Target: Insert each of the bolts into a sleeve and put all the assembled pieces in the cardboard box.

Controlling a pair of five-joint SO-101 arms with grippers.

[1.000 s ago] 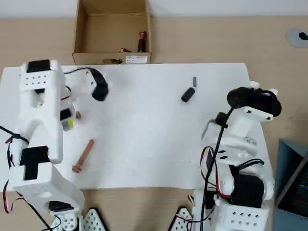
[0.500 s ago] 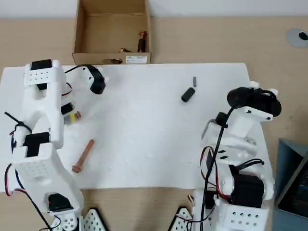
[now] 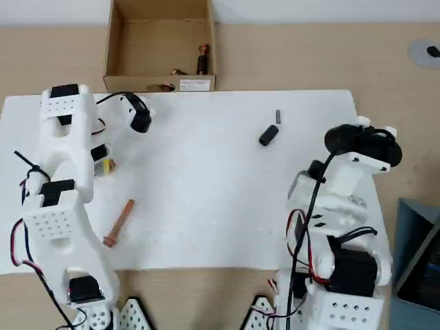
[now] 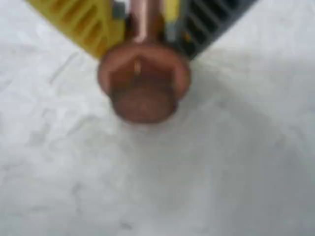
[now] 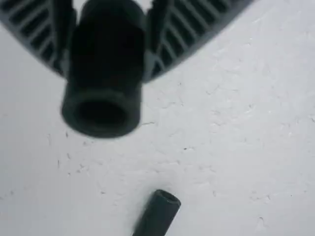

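Over the last second the left arm (image 3: 65, 148) has drawn itself more upright at the left edge of the white sheet (image 3: 206, 199). Its lower links have shifted up the high view, and its wrist camera (image 3: 140, 119) has ended a little nearer the cardboard box (image 3: 151, 45). The right arm (image 3: 344, 199) has kept its place.

The left claw (image 4: 146, 19) is clamped on a copper bolt (image 4: 143, 81). One yellow finger and one dark finger press the shank, and the flanged head points out just above the sheet.

The right claw (image 5: 106, 27) grips a black sleeve (image 5: 102, 93), whose open end faces outward over the sheet. A second sleeve (image 3: 269, 135) lies loose on the sheet, ahead of the right arm. A small dark pin-like piece (image 3: 278, 116) lies just beyond it, toward the far edge.

A second bolt (image 3: 119, 221) lies flat on the sheet beside the left arm, well apart from the loose sleeve, with its head toward the near edge.

The cardboard box stands on the wooden surface (image 3: 295, 55), against the far edge of the sheet. An assembled piece (image 3: 203, 59), copper head on a dark body, rests inside it by the right wall. A smaller copper-coloured piece (image 3: 177, 71), too small to tell apart, lies beside it.
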